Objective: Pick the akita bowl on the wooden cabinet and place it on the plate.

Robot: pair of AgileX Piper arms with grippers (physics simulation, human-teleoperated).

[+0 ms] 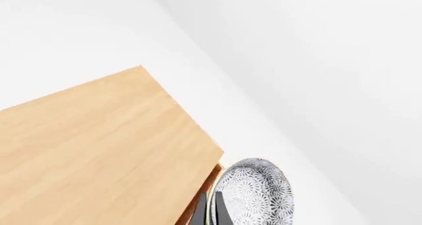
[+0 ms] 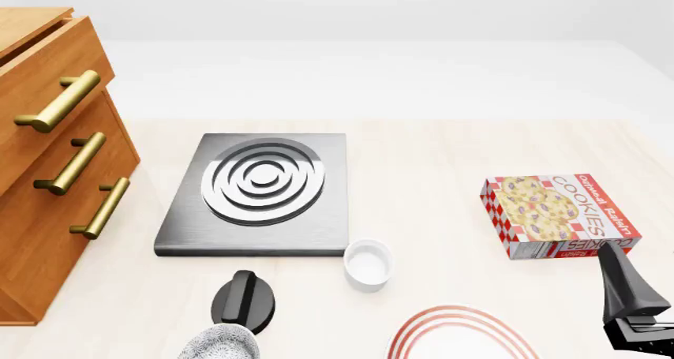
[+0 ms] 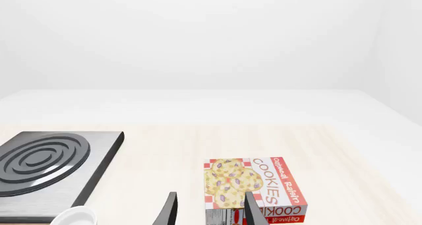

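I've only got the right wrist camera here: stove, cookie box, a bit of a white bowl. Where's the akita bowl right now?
Observer: Off the cabinet. The akita bowl is at the front view's bottom edge, below the stove's left corner.
Operator: Is anything holding it?
Observer: The left gripper looks clamped on its rim; the left wrist view shows the fingers right at it.
Operator: And the plate?
Observer: The plate lies to the right of the akita bowl, cut off by the bottom edge; the part that shows is bare.
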